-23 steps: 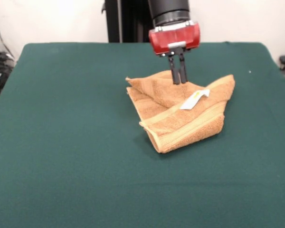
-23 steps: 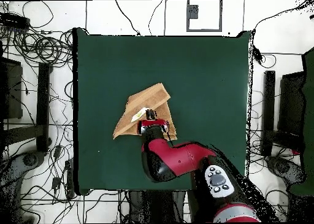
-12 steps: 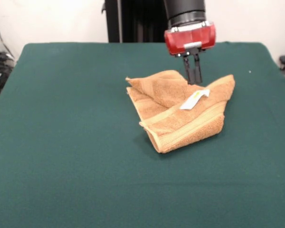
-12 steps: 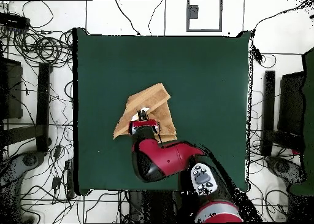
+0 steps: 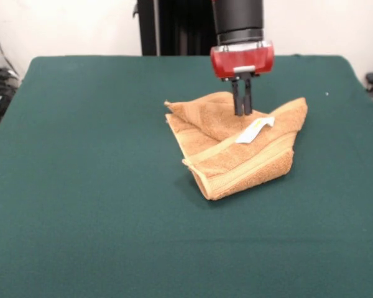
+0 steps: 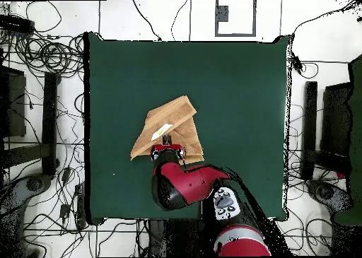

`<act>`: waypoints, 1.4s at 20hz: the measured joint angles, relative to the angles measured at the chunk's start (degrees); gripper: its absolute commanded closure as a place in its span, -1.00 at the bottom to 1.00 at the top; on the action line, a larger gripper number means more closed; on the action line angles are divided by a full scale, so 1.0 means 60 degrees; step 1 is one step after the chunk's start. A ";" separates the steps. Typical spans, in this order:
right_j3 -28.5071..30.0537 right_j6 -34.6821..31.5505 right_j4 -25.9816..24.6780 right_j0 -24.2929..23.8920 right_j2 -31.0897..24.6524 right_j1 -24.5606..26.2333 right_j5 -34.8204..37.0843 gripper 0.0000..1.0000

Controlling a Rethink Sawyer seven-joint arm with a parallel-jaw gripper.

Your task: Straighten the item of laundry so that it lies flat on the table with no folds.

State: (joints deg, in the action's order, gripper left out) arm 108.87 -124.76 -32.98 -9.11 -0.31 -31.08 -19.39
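From overhead the arm (image 6: 185, 186) covers the towel (image 6: 172, 122)'s edge nearest the robot and leaves the fingertips visible. In the front view the desk (image 5: 81, 186) runs off the bottom and both sides. The gold mark on the label (image 5: 255, 130) is too small to read, and the towel's folds conceal its underlying layers

Orange-tan towel (image 5: 236, 146) with woven border bands, white label (image 5: 255, 130) with gold mark, dark green table (image 5: 87, 186), red-and-black hand (image 5: 242, 112)

Arm tilted, red wrist pointing down at a slant, gripper (image 5: 242, 105) fingers nearly together, hanging from the wrist, holding nothing.
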 measured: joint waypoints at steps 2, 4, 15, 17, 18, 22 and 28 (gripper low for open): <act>-0.0047 0.0000 0.0000 0.0062 0.0119 0.0108 0.0163 1.00; -0.0084 0.0000 0.0000 0.0092 0.0177 0.0185 0.0257 1.00; -0.0591 0.0000 0.0004 -0.0274 0.0144 0.0945 -0.0387 1.00; -0.0758 0.0000 0.0000 -0.0378 0.0119 0.1239 -0.0869 1.00; -0.0817 0.0000 -0.0006 -0.0434 0.0108 0.1373 -0.1115 1.00; -0.0905 0.0000 -0.0123 -0.0607 0.0102 0.1695 -0.1840 1.00; -0.1028 0.0000 -0.0356 -0.0771 0.0104 0.1991 -0.2561 1.00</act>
State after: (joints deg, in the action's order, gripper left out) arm 102.70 -124.76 -35.12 -13.73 0.32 -19.13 -34.76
